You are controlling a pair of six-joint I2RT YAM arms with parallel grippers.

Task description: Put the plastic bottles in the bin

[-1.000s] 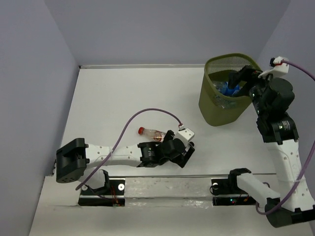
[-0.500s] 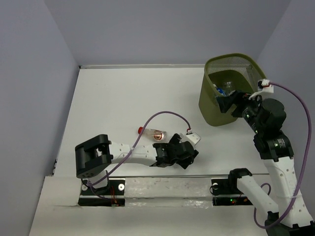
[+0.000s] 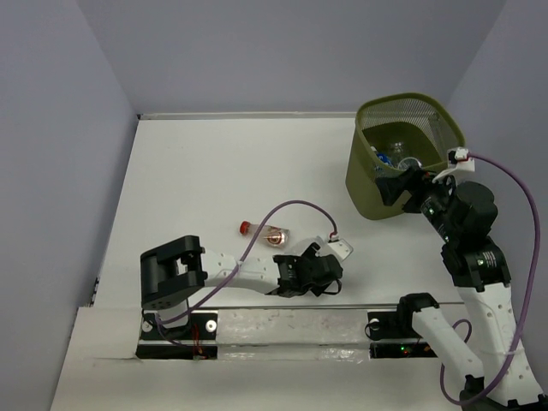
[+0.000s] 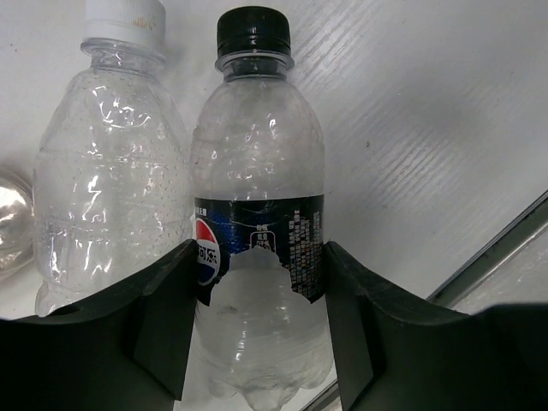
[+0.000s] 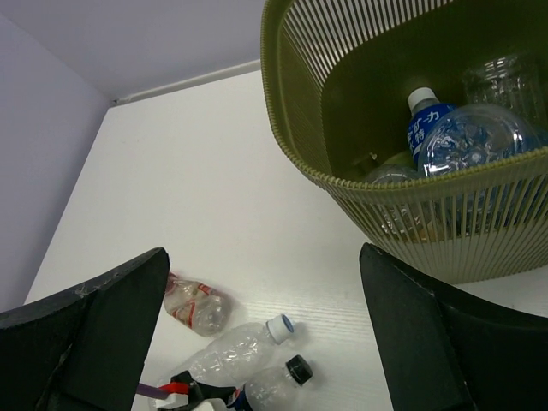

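L grip: left gripper (image 4: 257, 321) pinched on black-cap bottle (image 4: 257, 171) at its label; bottle lies on table (image 3: 188, 180) by the arm bases.
Neighbour: white-cap bottle (image 4: 107, 171) just beside; lift straight up, don't drag it.
R grip: right gripper (image 5: 265, 325) spread, empty.
Bin: bin (image 3: 368, 184) far right; clear the rim before letting go.

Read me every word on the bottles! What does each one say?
Nothing reads for sure.
Clear black-capped plastic bottle with dark label: round red-white-blue logo; white print too small to read.
Blue-labelled white-capped bottle in the olive-green mesh bin: white characters, too blurred.
Clear white-capped label-less bottle: no text.
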